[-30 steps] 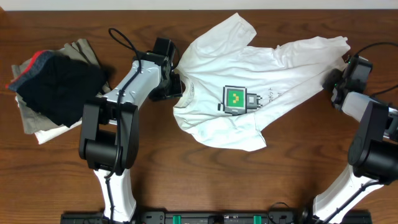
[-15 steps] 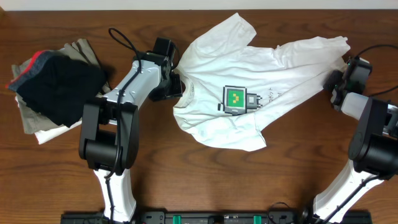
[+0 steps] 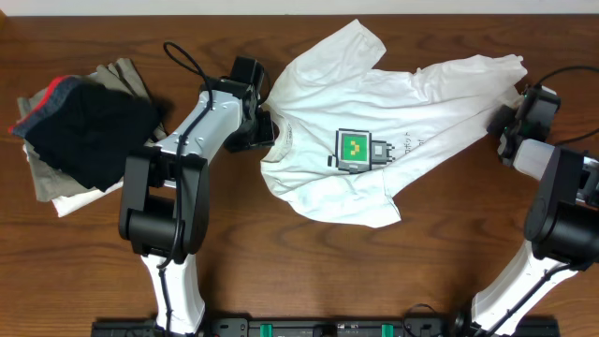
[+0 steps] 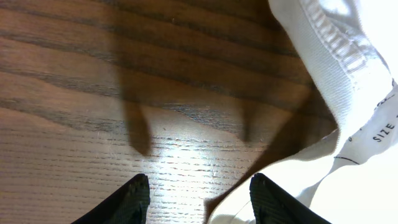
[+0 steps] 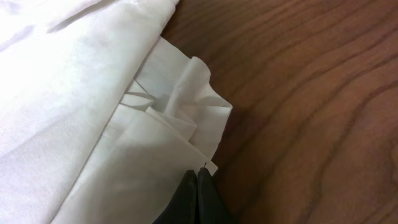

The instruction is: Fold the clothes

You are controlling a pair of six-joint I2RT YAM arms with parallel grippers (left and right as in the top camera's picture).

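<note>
The clothes (image 3: 374, 103), a white T-shirt with a small green and grey pixel print on its chest, lie spread and wrinkled across the middle and right of the table. My left gripper (image 3: 265, 129) is at the collar. In the left wrist view it (image 4: 199, 177) stands open, its right finger over the cloth (image 4: 348, 93) beside the size label and its left finger over bare wood. My right gripper (image 3: 510, 120) is at the shirt's right end. In the right wrist view it (image 5: 198, 171) is shut, tips pressed together on a folded corner of the cloth (image 5: 93, 93).
At the table's left lies a pile of other garments, a black one with a red and grey band (image 3: 89, 126) on top of a khaki-grey one (image 3: 126, 75). Bare wooden table (image 3: 281, 262) stretches in front of the shirt.
My right gripper has closed at the shirt's corner. The left arm and the shirt lie as before.
</note>
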